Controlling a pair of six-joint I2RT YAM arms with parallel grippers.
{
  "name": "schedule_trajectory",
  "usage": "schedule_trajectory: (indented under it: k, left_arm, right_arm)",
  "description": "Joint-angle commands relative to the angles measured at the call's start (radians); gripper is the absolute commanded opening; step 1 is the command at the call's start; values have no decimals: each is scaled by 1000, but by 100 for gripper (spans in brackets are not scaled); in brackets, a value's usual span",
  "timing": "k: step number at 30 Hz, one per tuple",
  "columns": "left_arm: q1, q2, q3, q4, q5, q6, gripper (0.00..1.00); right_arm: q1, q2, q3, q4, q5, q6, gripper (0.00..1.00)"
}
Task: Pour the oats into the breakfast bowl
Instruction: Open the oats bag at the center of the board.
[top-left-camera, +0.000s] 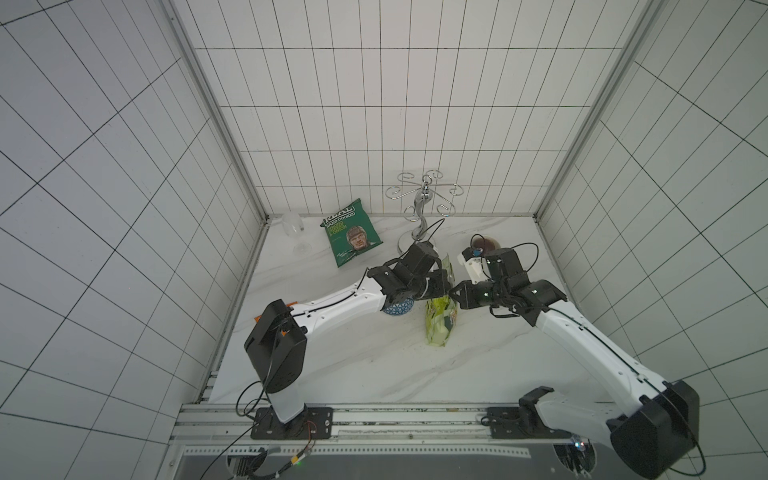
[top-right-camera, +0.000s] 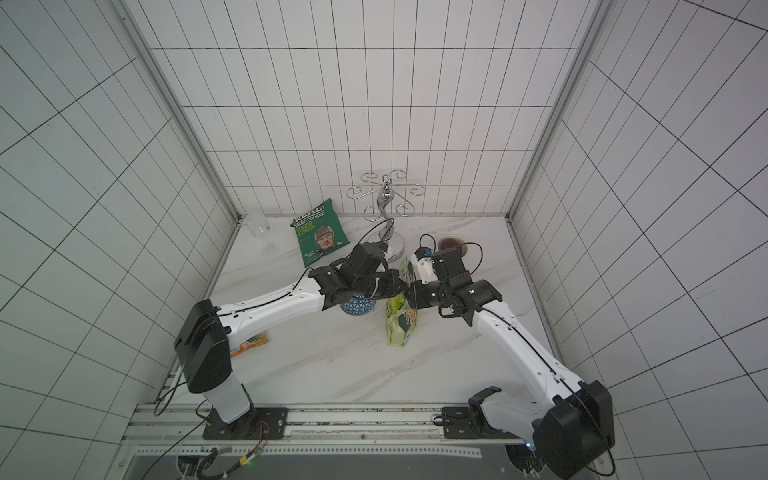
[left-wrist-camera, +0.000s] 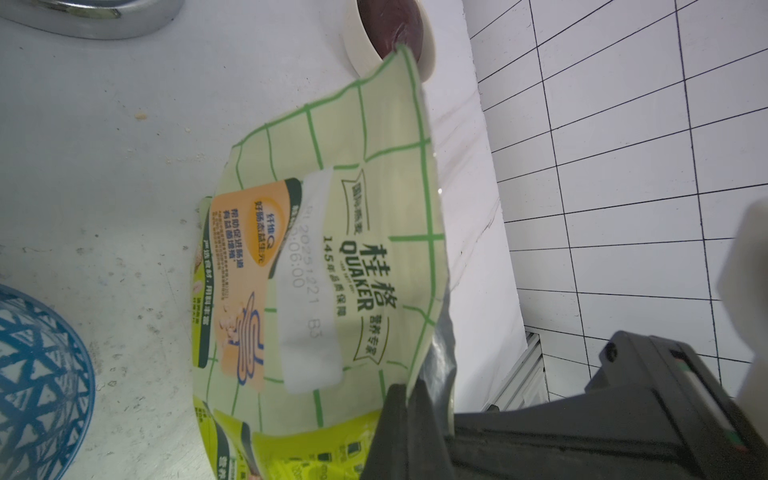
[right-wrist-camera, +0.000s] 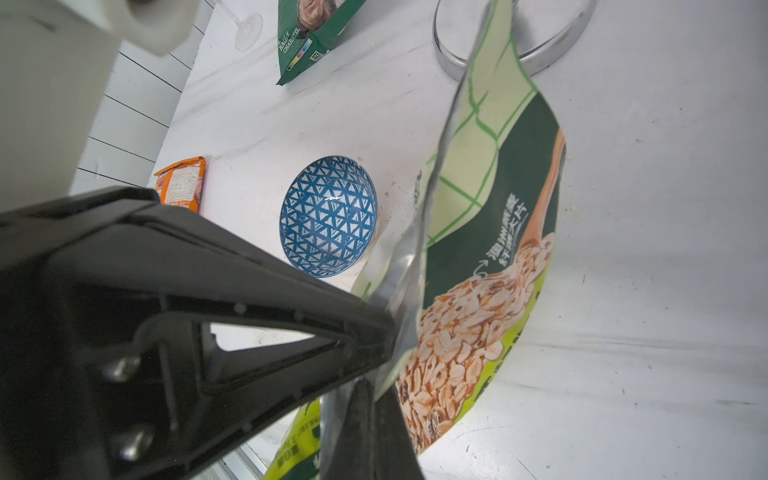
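The lime-green and yellow oats pouch (top-left-camera: 440, 328) (top-right-camera: 399, 328) stands upright mid-table with its top open. The oats themselves are hidden inside it. My left gripper (top-left-camera: 447, 286) (left-wrist-camera: 409, 401) is shut on one wall of the pouch's (left-wrist-camera: 353, 249) mouth. My right gripper (top-left-camera: 457, 291) (right-wrist-camera: 374, 401) is shut on the opposite wall of the pouch (right-wrist-camera: 498, 249). The two grippers meet tip to tip over the mouth. The breakfast bowl (top-left-camera: 398, 308) (top-right-camera: 357, 308) (left-wrist-camera: 37, 374) (right-wrist-camera: 328, 216), blue-and-white triangles, sits on the table just left of the pouch, partly under my left wrist.
A dark green crisp bag (top-left-camera: 351, 232) and a wine glass (top-left-camera: 296, 232) lie at the back left. A chrome hook stand (top-left-camera: 422, 216) rises behind the pouch. A cream bowl with a dark inside (top-left-camera: 484, 243) sits back right. An orange packet (top-right-camera: 249, 345) lies under my left arm.
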Motion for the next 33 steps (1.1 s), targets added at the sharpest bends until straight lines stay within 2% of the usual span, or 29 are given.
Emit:
schedule_trajectory:
  k: [1,6,12,17,22,26,31,33]
  left_arm:
    - [22,-85,-47,112,85,-39,0]
    - [49,-149,-109,215,121,-79,0]
    - [75,-156,-167,324,197,-141,0]
    - [82,-166,-197,362,208,-148,0]
    - [90,-181,-198,343,216,-133,0]
    - [90,-188,-150,232,198,-91,0]
    - [88,-193,-143,194,191,-76,0]
    - [86,-185,-141,185,201,-75,0]
  right_arm:
    - [8,1,17,-33,106,-32,0]
    - [8,7,11,-29,162,-37,0]
    - [6,4,5,-8,217,-16,0]
    - [-32,-2,7,-4,160,7,0]
    - [-64,-3,30,-30,162,23,0]
    - [-72,-7,87,-83,186,7,0]
    - [-68,22,155,-161,102,-8,0]
    - [-65,28,163,-191,89,0,12]
